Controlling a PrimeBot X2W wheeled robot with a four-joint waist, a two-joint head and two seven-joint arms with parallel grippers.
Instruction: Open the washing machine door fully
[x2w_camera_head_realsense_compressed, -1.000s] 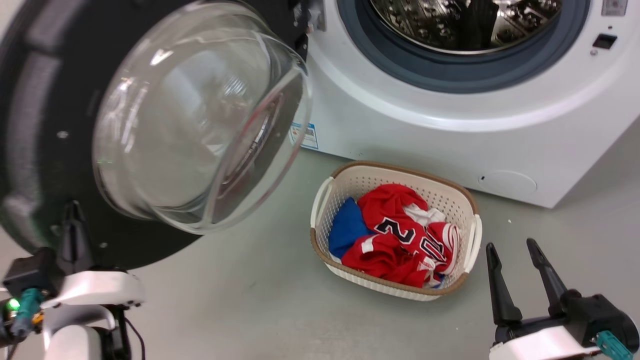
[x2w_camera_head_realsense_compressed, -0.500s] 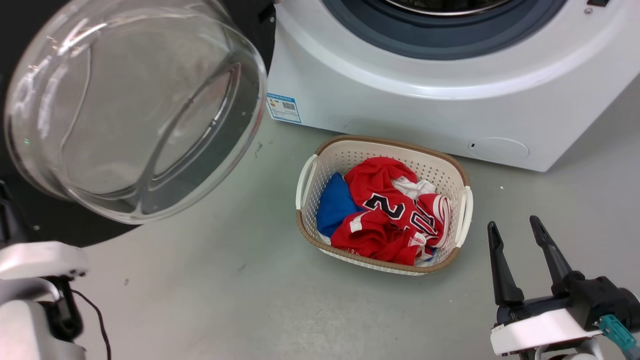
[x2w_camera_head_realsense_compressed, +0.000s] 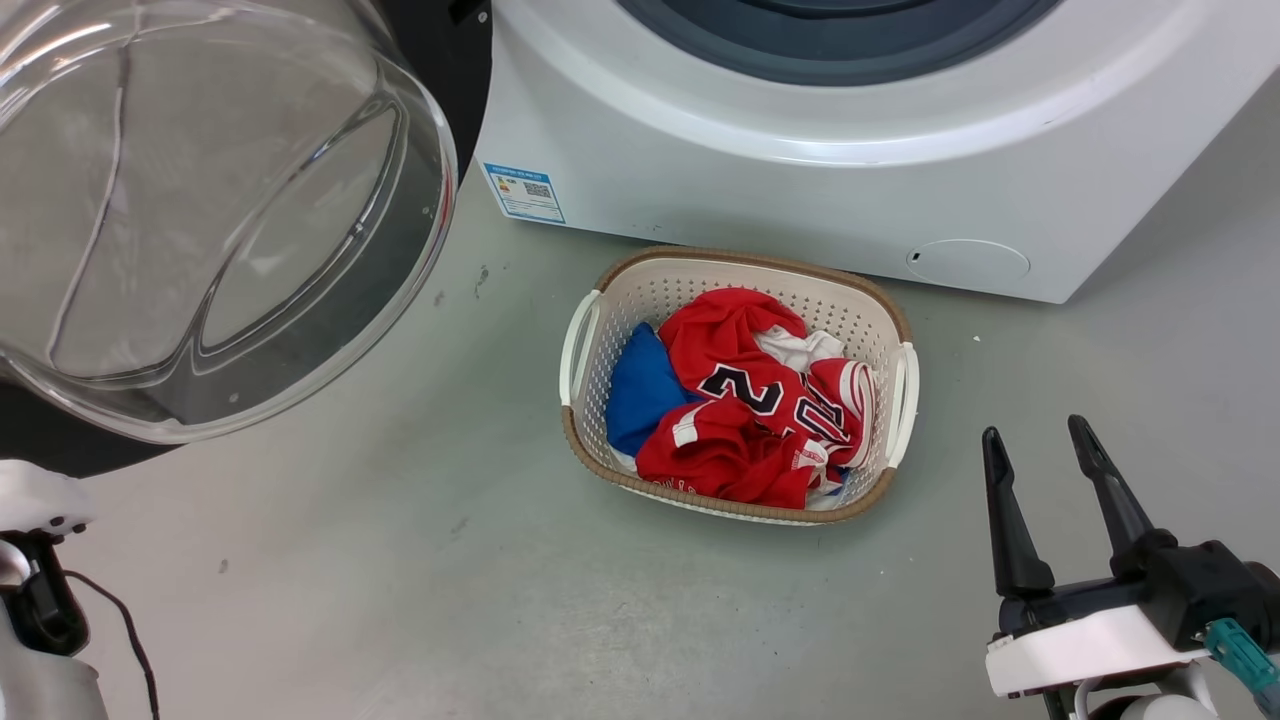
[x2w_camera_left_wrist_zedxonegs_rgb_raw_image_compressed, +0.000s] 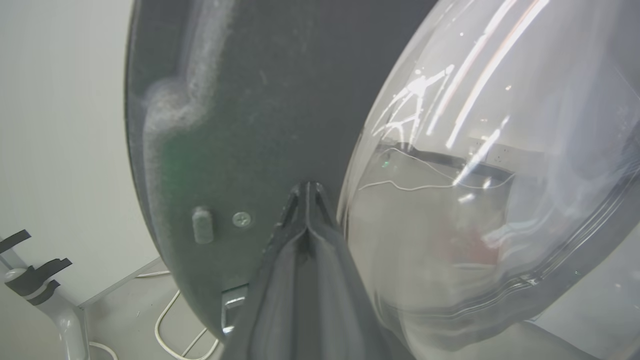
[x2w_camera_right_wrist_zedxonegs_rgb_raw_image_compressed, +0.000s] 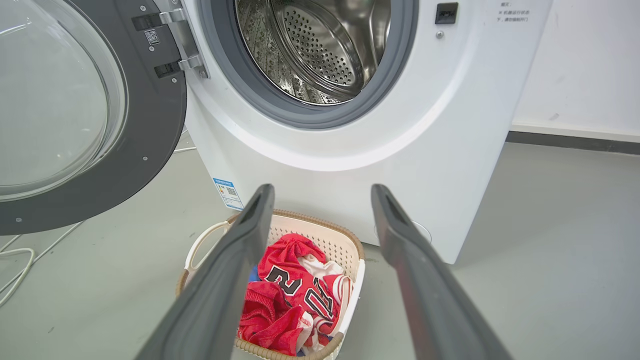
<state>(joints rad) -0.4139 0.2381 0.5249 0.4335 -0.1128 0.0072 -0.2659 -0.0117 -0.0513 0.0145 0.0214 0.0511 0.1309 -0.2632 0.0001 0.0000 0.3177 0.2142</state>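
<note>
We can read 1 number: a big dark "2" w/ white edges on the red shirt (x2w_camera_head_realsense_compressed: 748, 395) in the basket (x2w_camera_head_realsense_compressed: 735, 258). The next digit looks like "0", but a fold hides part of it. The blue label sticker (x2w_camera_head_realsense_compressed: 523, 192), low on the washing machine (x2w_camera_head_realsense_compressed: 760, 190), has a square code & tiny print, too small to read. Same for the white tag (x2w_camera_right_wrist_zedxonegs_rgb_raw_image_compressed: 151, 36) on the washing machine door (x2w_camera_right_wrist_zedxonegs_rgb_raw_image_compressed: 150, 130) & the grey print (x2w_camera_right_wrist_zedxonegs_rgb_raw_image_compressed: 513, 12) at the machine's top right.

Black-rimmed, glass-bowled washing machine door (x2w_camera_right_wrist_zedxonegs_rgb_raw_image_compressed: 85, 110) wide open on its hinges; white washing machine (x2w_camera_right_wrist_zedxonegs_rgb_raw_image_compressed: 325, 165), drum bare
</note>
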